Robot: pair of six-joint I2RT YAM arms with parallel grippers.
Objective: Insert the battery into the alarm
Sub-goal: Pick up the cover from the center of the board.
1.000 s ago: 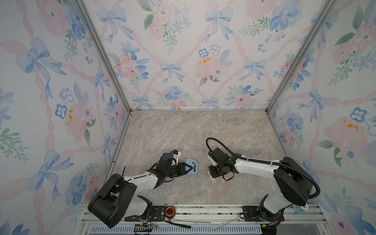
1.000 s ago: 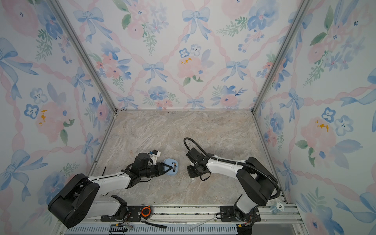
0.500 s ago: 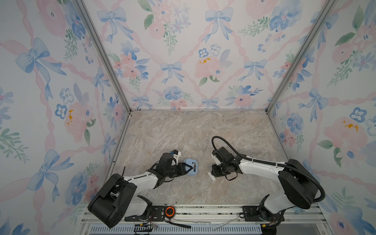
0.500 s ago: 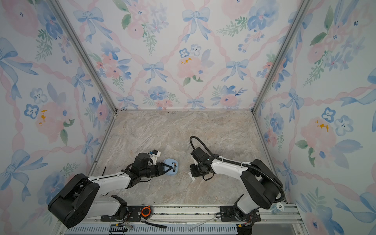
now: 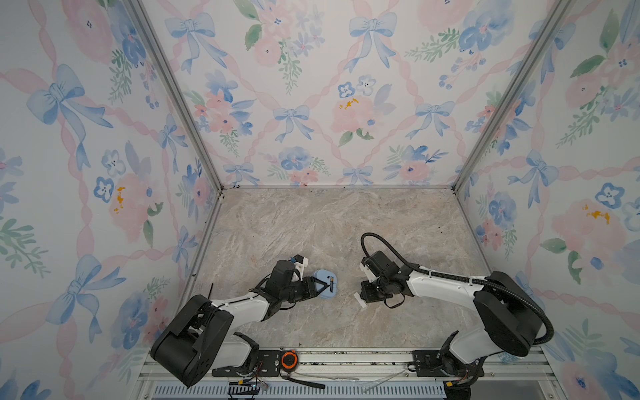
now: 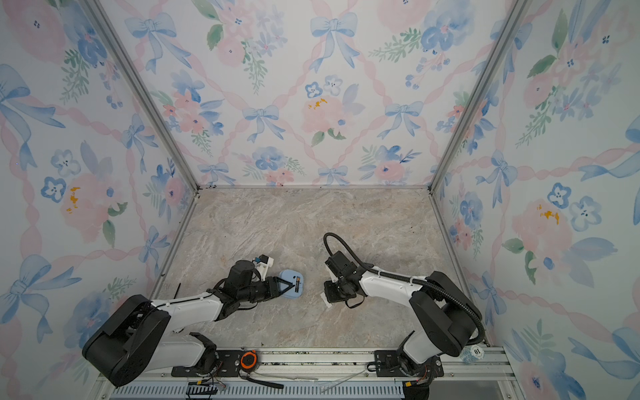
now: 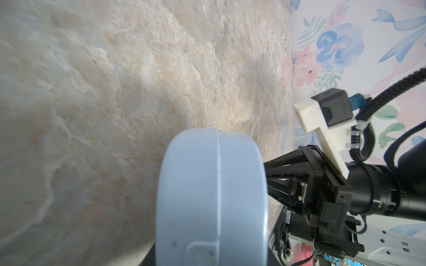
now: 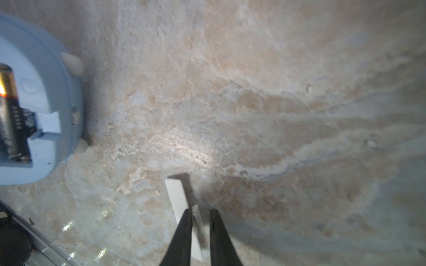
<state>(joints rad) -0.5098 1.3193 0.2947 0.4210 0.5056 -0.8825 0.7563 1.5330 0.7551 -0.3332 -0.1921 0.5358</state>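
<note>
In both top views the alarm (image 5: pixel 323 273) sits low and a little left of centre on the desk (image 5: pixel 311 225). Its blue back faces up and the left pincer (image 5: pixel 325 287) is clamped on it. The battery (image 5: pixel 331 282) shows as a thin dark sliver in the slot, its long axis running roughly up and down the picture. The right pincer (image 5: pixel 363 298) is lower right of the alarm and apart from it, with its tip at the white cover piece (image 5: pixel 359 300). In the left wrist view the alarm (image 7: pixel 212 195) fills the lower middle, seen edge-on with its seam running top to bottom. The battery is hidden here, and the left pincer's own fingertips cannot be made out. In the right wrist view the alarm (image 8: pixel 50 96) is at the left edge with its slot open. The battery (image 8: pixel 9 119) lies along the slot, copper end toward the top of the frame and black end toward the bottom. The right pincer (image 8: pixel 200 221) at bottom centre is drawn nearly together and seems to nip the cover piece (image 8: pixel 177 195), though that hold is not certain. The battery looks stiff, smooth and light and would likely roll if loose, so any re-seating grip belongs across its mid-barrel. The alarm looks like a light, hard shell with slick, rounded sides, best held across its flat edges.
</note>
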